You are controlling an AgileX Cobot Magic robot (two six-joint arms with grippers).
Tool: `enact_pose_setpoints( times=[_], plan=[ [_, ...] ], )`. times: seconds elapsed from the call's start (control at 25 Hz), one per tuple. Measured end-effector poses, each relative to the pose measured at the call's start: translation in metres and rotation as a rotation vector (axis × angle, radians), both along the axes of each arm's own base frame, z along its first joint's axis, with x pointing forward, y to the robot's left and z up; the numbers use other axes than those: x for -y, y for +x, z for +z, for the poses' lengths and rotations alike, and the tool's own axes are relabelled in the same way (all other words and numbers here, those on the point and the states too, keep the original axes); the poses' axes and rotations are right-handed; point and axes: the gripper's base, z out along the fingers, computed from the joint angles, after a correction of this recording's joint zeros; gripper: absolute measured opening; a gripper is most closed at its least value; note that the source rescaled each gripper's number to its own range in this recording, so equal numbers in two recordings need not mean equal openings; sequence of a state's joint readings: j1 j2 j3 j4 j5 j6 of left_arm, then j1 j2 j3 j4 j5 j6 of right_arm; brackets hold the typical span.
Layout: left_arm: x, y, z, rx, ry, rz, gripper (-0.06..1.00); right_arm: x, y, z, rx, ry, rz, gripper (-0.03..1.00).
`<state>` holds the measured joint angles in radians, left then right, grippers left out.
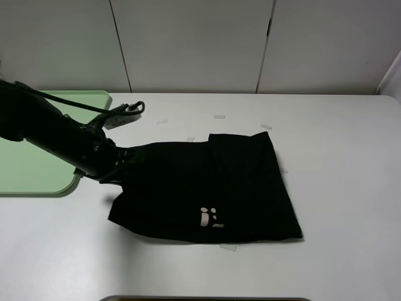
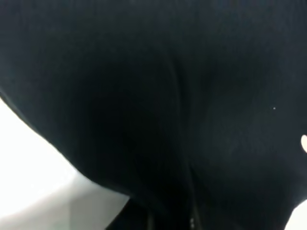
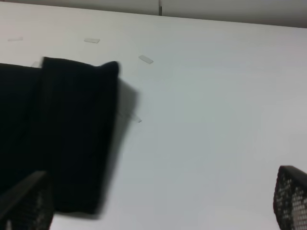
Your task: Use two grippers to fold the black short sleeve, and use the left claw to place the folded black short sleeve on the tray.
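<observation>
black short sleeve (image 1: 238, 182): black, white lettering (image 1: 211, 217) | tray (image 1: 31, 169): pale mint green | table (image 1: 338, 157): plain white

1. The left end effector (image 1: 118, 163) merges, black on black, with the edge of the black short sleeve (image 1: 213, 188); how its jaws stand cannot be told.
2. The left wrist view is mostly blurred dark cloth, with a crease running down its middle.
3. The tray (image 1: 37, 172) is cut off by the picture's edge and partly covered by the left arm (image 1: 44, 128).
4. The white lettering (image 1: 210, 217) shows only a fragment, too small to read.
5. Of the right end effector (image 3: 158, 206) only the fingertips (image 3: 291, 199) show, cut off by the picture's edges.
</observation>
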<state>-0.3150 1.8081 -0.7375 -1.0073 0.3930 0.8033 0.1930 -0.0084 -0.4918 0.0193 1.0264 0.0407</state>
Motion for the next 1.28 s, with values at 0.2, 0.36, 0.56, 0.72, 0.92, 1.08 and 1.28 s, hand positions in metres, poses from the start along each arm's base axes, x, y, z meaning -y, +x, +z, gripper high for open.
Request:
enact_pose_setpoints(
  times=[0.2,0.36,0.56,0.72,0.92,1.08,1.28],
  plan=[
    [-0.039,-0.002,0.02,0.01,0.175,-0.015,0.03,0.0,0.0,0.0,0.0,0.0,0.0,1.0],
    [-0.057,-0.008,0.034,0.017,0.302,-0.046,0.03,0.0,0.0,0.0,0.001,-0.001,0.0,1.0],
    [-0.052,-0.014,0.052,0.06,0.29,-0.038,0.03,0.0,0.0,0.0,0.001,-0.001,0.0,1.0],
    [-0.033,-0.018,0.057,0.083,0.21,-0.072,0.03,0.0,0.0,0.0,0.001,-0.001,0.0,1.0],
    [0.012,-0.026,0.066,0.176,0.076,-0.173,0.03,0.0,0.0,0.0,0.001,-0.001,0.0,1.0],
    [0.033,-0.026,0.076,0.242,0.024,-0.222,0.02,0.0,0.0,0.0,0.001,-0.001,0.0,1.0],
    [0.044,-0.027,0.079,0.303,0.02,-0.253,0.02,0.0,0.0,0.0,0.001,-0.001,0.0,1.0]
  ],
)
